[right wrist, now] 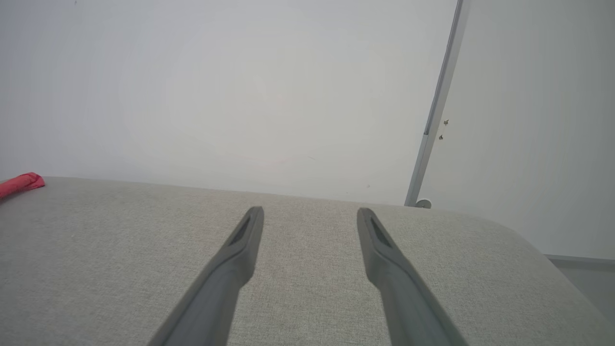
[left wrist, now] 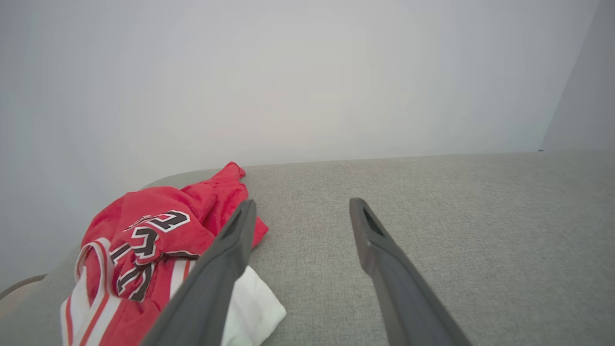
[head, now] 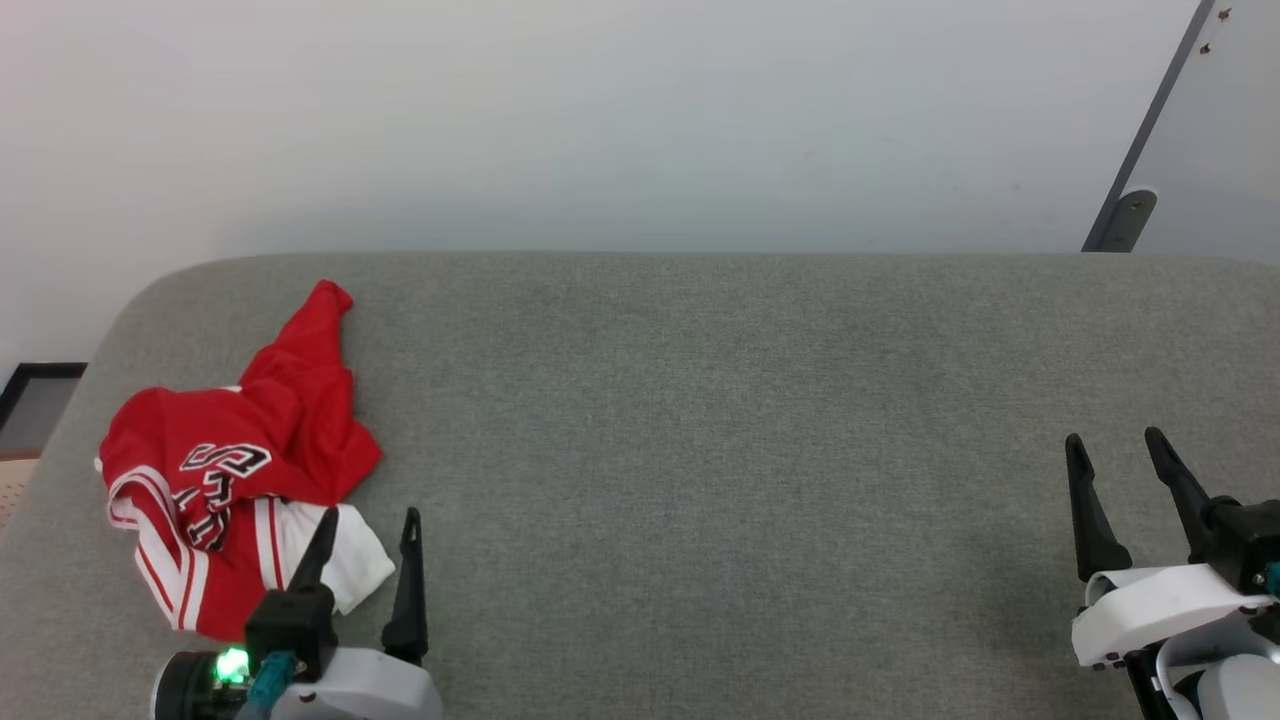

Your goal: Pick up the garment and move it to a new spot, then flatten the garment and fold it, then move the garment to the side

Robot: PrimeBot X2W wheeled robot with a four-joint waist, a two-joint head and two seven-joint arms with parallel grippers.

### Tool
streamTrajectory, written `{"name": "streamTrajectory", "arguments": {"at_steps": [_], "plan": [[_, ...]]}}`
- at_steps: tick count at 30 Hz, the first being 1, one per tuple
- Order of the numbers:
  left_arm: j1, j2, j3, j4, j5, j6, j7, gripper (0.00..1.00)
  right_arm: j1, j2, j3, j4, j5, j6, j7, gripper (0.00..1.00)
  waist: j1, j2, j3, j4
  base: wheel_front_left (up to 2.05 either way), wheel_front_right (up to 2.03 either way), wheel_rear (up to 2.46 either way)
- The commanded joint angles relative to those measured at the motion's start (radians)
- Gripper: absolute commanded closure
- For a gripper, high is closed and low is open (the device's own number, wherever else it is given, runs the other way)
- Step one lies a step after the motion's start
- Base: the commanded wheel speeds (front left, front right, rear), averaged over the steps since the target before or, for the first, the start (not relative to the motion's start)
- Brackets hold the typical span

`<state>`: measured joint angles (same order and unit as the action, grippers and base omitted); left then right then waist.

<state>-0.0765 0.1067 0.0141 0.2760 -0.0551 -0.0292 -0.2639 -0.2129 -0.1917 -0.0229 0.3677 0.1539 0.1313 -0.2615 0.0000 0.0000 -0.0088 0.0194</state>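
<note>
The garment (head: pixel 240 450), a red jersey with white panels, striped trim and black-and-white lettering, lies crumpled at the left end of a grey fabric surface (head: pixel 700 420). In the left wrist view the garment (left wrist: pixel 158 230) spreads to the left of my fingers. My left gripper (head: pixel 370 525) hovers open at the jersey's near right edge, one finger over its white panel, nothing between the jaws. My left gripper (left wrist: pixel 300 206) shows wide-spread fingers. Far to the right my right gripper (head: pixel 1115 445) is open and empty; in its own view the right gripper (right wrist: pixel 310 214) points over bare fabric, a red tip of the garment (right wrist: pixel 21 183) at far left.
A pale wall (head: pixel 600 120) rises behind the surface. A grey metal strut (head: pixel 1140 150) leans at the upper right. The surface's rounded left edge (head: pixel 60 430) lies close beside the jersey, with floor beyond it.
</note>
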Motion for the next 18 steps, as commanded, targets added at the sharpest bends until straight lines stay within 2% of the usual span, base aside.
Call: {"name": "streamTrajectory", "arguments": {"at_steps": [1,18], "plan": [[-0.003,-0.001,0.003,0.001,0.001,-0.005,-0.001,0.00,0.017,0.001,-0.002,-0.002,0.006,-0.001,-0.005,0.00,0.0000,0.0000,0.000,0.001,0.00,0.00,0.00],[-0.009,-0.017,0.026,0.009,0.008,-0.029,-0.001,0.00,0.024,0.005,-0.012,-0.007,0.017,-0.001,-0.005,0.00,0.0000,0.0000,0.001,0.012,0.00,0.00,0.00]]}}
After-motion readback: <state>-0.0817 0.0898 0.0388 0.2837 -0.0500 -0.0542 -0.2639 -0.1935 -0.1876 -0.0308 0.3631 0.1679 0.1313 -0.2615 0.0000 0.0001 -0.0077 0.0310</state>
